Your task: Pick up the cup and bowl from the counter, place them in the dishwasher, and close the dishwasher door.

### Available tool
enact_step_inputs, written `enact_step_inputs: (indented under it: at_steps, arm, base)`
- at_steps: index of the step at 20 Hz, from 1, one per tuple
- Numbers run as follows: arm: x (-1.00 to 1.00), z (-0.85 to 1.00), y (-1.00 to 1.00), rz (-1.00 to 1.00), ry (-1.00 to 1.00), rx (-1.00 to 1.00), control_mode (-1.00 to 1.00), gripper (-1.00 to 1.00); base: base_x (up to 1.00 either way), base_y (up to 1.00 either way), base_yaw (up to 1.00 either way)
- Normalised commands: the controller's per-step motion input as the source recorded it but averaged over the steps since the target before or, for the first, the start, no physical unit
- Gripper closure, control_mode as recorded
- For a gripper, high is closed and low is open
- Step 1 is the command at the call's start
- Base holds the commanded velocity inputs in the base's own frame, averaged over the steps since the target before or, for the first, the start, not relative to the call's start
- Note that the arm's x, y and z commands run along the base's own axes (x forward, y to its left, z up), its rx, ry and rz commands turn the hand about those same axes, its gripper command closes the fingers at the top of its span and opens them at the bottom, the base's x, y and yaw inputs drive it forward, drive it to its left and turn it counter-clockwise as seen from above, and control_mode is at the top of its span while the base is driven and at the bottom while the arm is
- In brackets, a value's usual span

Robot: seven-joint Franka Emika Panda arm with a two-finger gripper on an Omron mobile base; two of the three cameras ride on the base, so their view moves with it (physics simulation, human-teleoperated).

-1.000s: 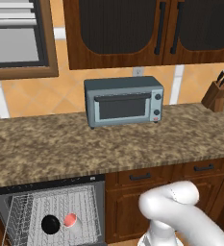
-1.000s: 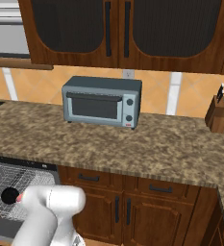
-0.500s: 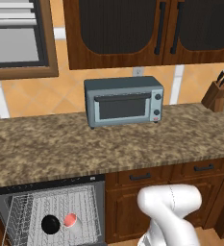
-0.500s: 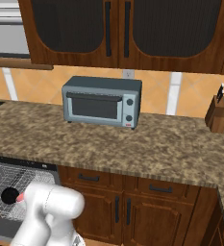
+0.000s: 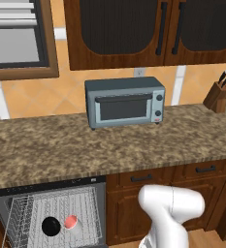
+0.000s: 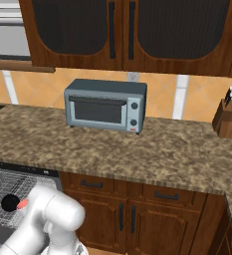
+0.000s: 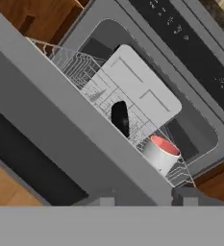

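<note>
The dishwasher (image 5: pixel 46 186) stands open under the counter (image 5: pixel 109 145), its white wire rack (image 5: pixel 32 213) in sight. The black bowl (image 5: pixel 50 226) and the grey cup (image 5: pixel 71 222) with its pink inside rest side by side in the rack. In the hand view the bowl (image 7: pixel 119 117) and cup (image 7: pixel 160 153) lie just beyond the dishwasher door (image 7: pixel 60 105), a grey panel crossing the picture on a slant. My gripper (image 7: pixel 144 198) sits close against the door's edge, open, with nothing between its fingertips (image 7: pixel 185 194). In the right base view the bowl (image 6: pixel 10 201) and cup (image 6: pixel 23 204) show beside my arm.
A grey toaster oven (image 5: pixel 125 101) stands at the back of the counter, a knife block (image 5: pixel 218 94) at the far right. Brown cabinet drawers and doors (image 5: pixel 148 193) flank the dishwasher on the right. Wooden floor (image 7: pixel 3 190) lies below the door.
My arm's elbow has turned slightly in both base views. The bowl and cup have stayed put in the rack.
</note>
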Motion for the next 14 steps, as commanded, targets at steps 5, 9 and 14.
enact_step_inputs:
  at_steps: [5,9,14]
  arm:
    - [-0.69,-0.94,0.12,0.0,0.0,-0.33,-1.0,-1.0]
    - [-0.9,-0.81,0.0,0.06,-0.02,-0.24,-1.0,-1.0]
    - [0.26,-1.0,0.0,0.07,-0.12,-0.23,-1.0,-1.0]
  base:
    - [0.0,0.0,0.0]
    - [0.0,0.0,0.0]
    - [0.0,0.0,0.0]
